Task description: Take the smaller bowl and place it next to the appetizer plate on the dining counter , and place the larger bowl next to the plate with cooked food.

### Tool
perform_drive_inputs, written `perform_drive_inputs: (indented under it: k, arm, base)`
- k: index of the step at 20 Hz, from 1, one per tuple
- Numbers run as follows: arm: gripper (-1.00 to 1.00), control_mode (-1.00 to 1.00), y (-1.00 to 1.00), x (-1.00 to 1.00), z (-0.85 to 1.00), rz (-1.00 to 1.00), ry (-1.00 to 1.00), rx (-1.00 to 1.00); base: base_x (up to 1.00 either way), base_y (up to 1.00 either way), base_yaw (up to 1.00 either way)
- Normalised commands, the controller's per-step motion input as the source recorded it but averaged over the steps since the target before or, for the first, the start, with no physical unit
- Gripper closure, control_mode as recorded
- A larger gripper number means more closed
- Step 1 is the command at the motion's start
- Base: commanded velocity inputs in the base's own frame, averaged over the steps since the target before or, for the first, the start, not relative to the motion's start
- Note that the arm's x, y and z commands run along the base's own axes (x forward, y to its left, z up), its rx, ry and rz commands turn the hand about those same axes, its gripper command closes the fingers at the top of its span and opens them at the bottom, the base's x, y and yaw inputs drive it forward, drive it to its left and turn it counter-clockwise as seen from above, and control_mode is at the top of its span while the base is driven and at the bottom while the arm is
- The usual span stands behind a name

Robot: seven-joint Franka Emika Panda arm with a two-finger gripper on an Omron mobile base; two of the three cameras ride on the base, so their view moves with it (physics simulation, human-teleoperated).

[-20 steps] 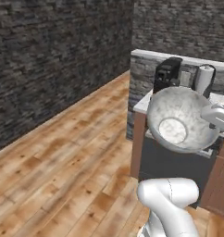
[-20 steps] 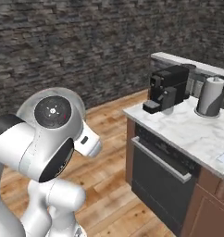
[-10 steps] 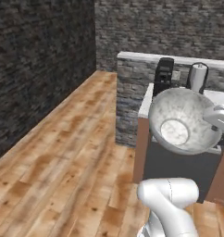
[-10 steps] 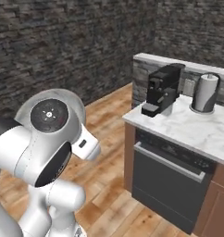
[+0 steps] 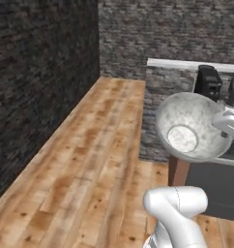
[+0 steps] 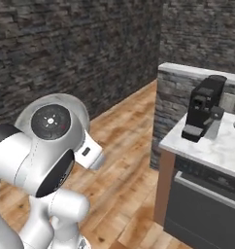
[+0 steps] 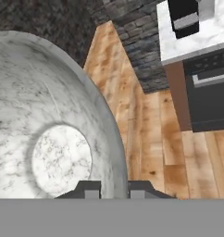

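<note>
Since the earlier frames the whole scene has slid sideways in both base views: the base has turned or driven, so this is camera motion, not movement of the things. The counter end and coffee machine now sit further right, with more floor and dark wall in view. The bowl's place relative to the arm is unchanged.

Nearest, the gripper [image 7: 115, 187] is narrowly closed on the bowl's rim, one fingertip inside the wall and one outside. The larger bowl [image 5: 190, 127] is held clear of the floor, tilted so its open mouth faces the left base camera.

Judgement: this is the carry stage for the larger bowl. The plate of cooked food and the dining counter are not in these frames, so more driving looks necessary.

Count: one bowl, in the grip. Beyond it, one dark oven front [image 6: 202, 211] under one marble counter [image 6: 214, 148], bearing one black coffee machine [image 6: 203, 106]. Farthest, stone walls.
</note>
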Motion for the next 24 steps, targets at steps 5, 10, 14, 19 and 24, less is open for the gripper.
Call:
perform_drive_inputs:
  k: [5,10,14,19,24]
  arm:
    - [1.0,1.0,0.0,0.0,0.0,0.0,0.0,0.0]
    - [1.0,1.0,0.0,0.0,0.0,0.0,0.0,0.0]
    - [1.0,1.0,0.0,0.0,0.0,0.0,0.0,0.0]
    - [1.0,1.0,0.0,0.0,0.0,0.0,0.0,0.0]
    - [1.0,1.0,0.0,0.0,0.0,0.0,0.0,0.0]
  base:
    - [1.0,1.0,-0.46]
    - [1.0,1.0,-0.45]
    - [1.0,1.0,-0.38]
    - [1.0,1.0,-0.2]
    - [1.0,1.0,-0.18]
